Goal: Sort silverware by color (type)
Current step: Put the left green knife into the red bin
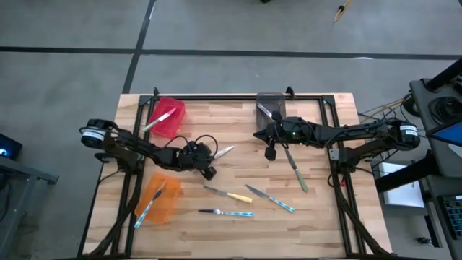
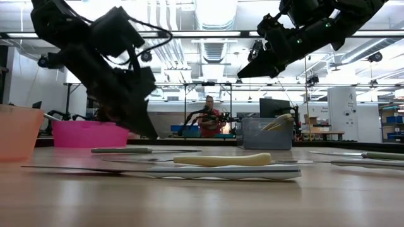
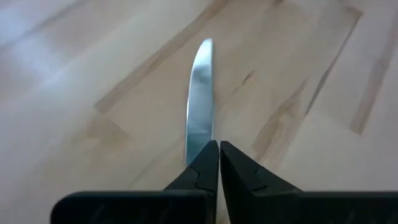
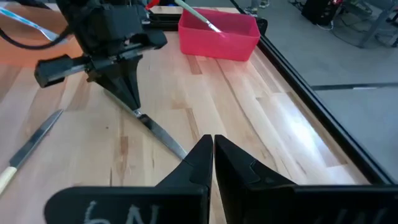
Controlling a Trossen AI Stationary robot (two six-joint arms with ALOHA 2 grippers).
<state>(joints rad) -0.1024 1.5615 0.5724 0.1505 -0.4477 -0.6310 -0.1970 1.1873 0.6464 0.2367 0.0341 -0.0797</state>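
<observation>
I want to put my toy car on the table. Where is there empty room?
Bare wood lies between the pink plastic bin and the grey plastic bin, and along the right edge beside the green-handled knife. The front middle is crowded: yellow-handled knife and two blue-handled knives.

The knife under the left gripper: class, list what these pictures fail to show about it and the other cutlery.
- Knife under the left gripper: handle colour hidden in two views; in the left wrist view the left gripper covers it, in the high view the arm does.
- Orange bin: right wrist view shows only part of the knife inside.
- Grey bin: low view shows only handle tips above the rim.
- Right gripper: shut, holding nothing visible.
</observation>
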